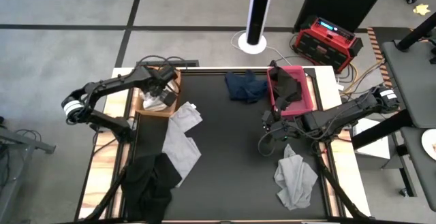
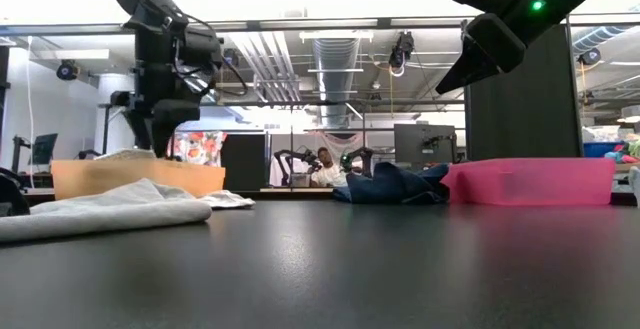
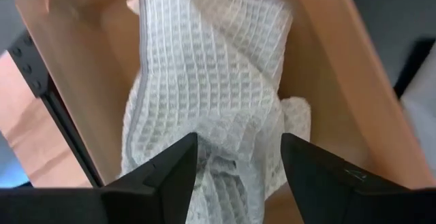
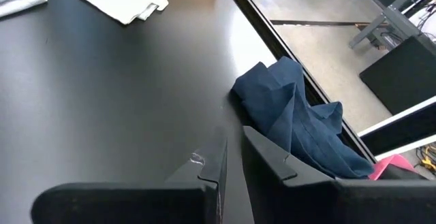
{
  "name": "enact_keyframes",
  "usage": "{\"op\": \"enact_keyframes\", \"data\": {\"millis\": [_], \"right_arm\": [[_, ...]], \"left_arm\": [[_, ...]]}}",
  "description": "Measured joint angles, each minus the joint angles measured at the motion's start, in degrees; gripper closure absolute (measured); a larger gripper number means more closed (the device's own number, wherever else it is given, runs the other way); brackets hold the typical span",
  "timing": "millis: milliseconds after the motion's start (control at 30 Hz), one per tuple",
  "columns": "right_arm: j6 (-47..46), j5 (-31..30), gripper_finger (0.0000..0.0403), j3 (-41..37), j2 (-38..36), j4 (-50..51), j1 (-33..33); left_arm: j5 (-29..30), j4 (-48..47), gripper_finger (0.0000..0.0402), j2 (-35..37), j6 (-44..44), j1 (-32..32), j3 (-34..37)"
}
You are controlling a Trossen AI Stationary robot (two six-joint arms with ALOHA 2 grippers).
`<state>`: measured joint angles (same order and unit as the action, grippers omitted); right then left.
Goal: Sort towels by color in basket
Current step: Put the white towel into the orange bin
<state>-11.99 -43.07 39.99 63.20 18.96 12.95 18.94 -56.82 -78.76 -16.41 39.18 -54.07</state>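
**Two baskets, two arms, and towels all over the table**

There are two baskets. The tan basket (image 1: 155, 103) sits at the far left of the table. The pink basket (image 1: 293, 88) sits at the far right.

Now count the towels. One white towel (image 3: 211, 81) lies inside the tan basket. One black towel (image 1: 289, 86) lies inside the pink basket. One navy blue towel (image 1: 246, 86) lies in a heap on the table, just beside the pink basket. Two light grey towels lie spread out near the tan basket, the smaller grey towel (image 1: 185, 117) touching the longer grey towel (image 1: 180, 149) below it. One more crumpled grey towel (image 1: 295, 176) lies at the near right. A second black towel (image 1: 151, 183) lies at the near left, and its edge touches the longer grey one.

There are two arms. The left gripper (image 3: 238, 166) hangs right over the tan basket, above the white towel. Its fingers are spread wide apart and hold nothing. The right gripper (image 4: 231, 157) is up above the table, near the pink basket, pointing toward the navy towel. Its fingers are almost together, with only a thin gap, and hold nothing.

The table (image 1: 238, 183) has a flat black top with wood strips along its sides. The floor around it is grey. A red box (image 1: 327, 41) with cables stands on the floor behind the table. Far off in the room, a person (image 2: 322, 169) sits at a desk.
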Motion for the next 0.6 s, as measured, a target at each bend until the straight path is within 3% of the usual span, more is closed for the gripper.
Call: {"op": "enact_keyframes", "data": {"millis": [267,367,500,600], "right_arm": [[0.0,0.0,0.0367,0.0,0.0,0.0,0.0],[0.0,0.0,0.0367,0.0,0.0,0.0,0.0],[0.0,0.0,0.0367,0.0,0.0,0.0,0.0],[0.0,0.0,0.0367,0.0,0.0,0.0,0.0]], "left_arm": [[0.6,0.7,0.0223,0.0,2.6,0.0,-1.8],[0.6,0.6,0.0276,0.0,2.9,0.0,-1.4],[1.1,0.7,0.0382,0.0,1.5,0.0,-0.6],[1.0,1.2,0.0387,0.0,1.7,0.0,0.5]]}}
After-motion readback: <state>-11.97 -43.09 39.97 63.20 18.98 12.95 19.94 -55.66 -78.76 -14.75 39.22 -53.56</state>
